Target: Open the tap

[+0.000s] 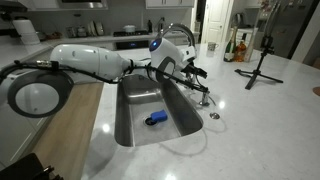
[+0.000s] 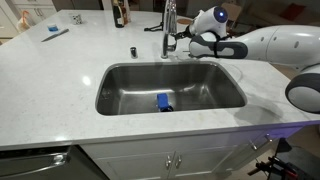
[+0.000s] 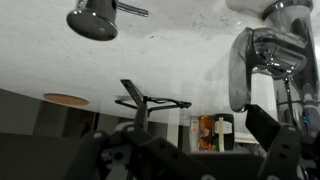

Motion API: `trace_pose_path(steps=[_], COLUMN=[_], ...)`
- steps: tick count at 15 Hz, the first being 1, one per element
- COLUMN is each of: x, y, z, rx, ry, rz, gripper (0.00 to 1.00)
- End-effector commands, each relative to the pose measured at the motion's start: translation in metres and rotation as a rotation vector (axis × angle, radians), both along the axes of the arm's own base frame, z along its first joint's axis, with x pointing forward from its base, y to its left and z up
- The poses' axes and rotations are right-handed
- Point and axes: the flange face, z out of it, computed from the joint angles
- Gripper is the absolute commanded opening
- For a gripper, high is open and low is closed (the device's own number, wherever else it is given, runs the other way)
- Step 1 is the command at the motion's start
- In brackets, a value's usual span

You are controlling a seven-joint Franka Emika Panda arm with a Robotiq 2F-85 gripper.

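Pincer (image 2: 186,41) at tap (image 2: 169,22) base, contact unclear

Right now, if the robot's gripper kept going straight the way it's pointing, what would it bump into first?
Most likely the tap: the gripper points at its lower column from close beside it, with nothing between. Depth is hard to judge.

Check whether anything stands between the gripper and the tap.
Nothing visible does. The gripper is right beside the lower part of the tap at the back edge of the sink; whether they touch cannot be told. The blue object lies down in the basin, out of the way.
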Motion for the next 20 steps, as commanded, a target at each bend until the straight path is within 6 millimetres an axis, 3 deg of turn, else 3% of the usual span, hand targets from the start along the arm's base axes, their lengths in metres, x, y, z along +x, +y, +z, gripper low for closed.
trace_pose_path(steps=[1,16,20], x=[0.0,0.004,0.005], y=[0.0,0.004,0.011], z=[-0.002,-0.023,-0.013], rx=[0.001,-0.027,-0.06], ry=[0.002,0.022,0.033], rz=[0.0,-0.026,-0.04], gripper=[1.0,1.0,1.0])
